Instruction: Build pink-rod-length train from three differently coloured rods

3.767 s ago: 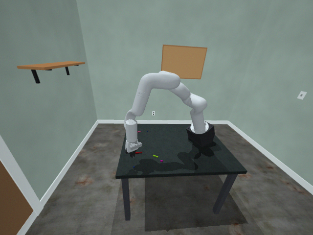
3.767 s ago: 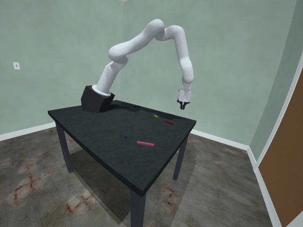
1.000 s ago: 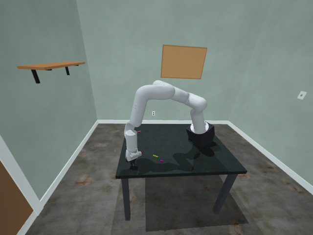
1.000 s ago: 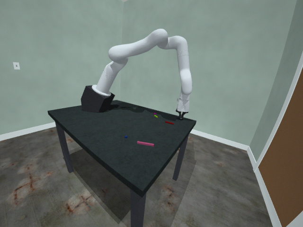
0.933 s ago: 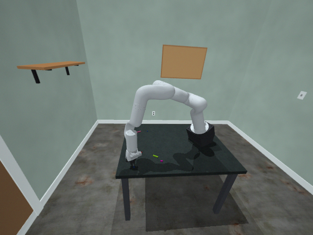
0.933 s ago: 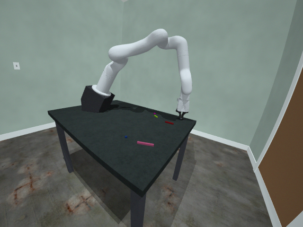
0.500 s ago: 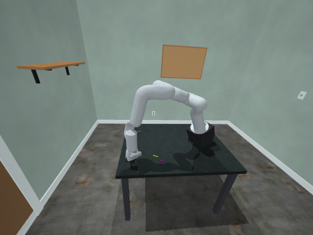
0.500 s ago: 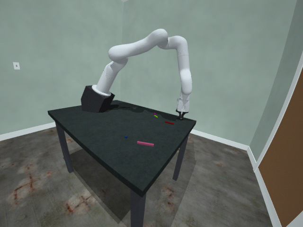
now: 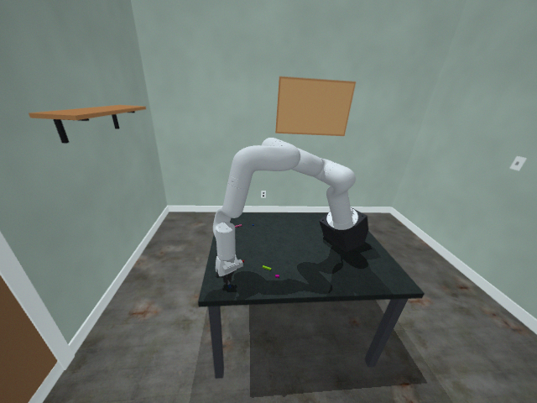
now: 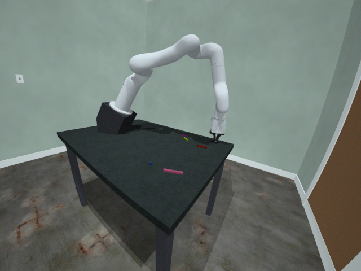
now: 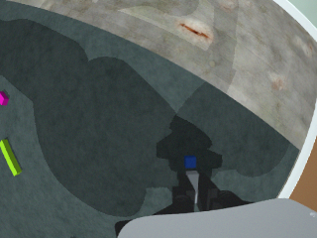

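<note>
My gripper (image 9: 228, 286) is low over the table's front left corner and shows in the exterior view (image 10: 215, 141) too. In the wrist view it (image 11: 192, 175) is shut on a small blue rod (image 11: 190, 162), held at or just above the table top. The lime rod (image 10: 185, 138) and the magenta rod (image 10: 184, 135) lie a little further in. The pink rod (image 10: 173, 171) and another small blue rod (image 10: 150, 163) lie apart in the far half of the table.
The arm's black base (image 9: 344, 232) stands at the back right of the table. The table edges (image 9: 216, 299) run close to my gripper on two sides. A shelf (image 9: 84, 112) and a cork board (image 9: 315, 106) hang on the walls.
</note>
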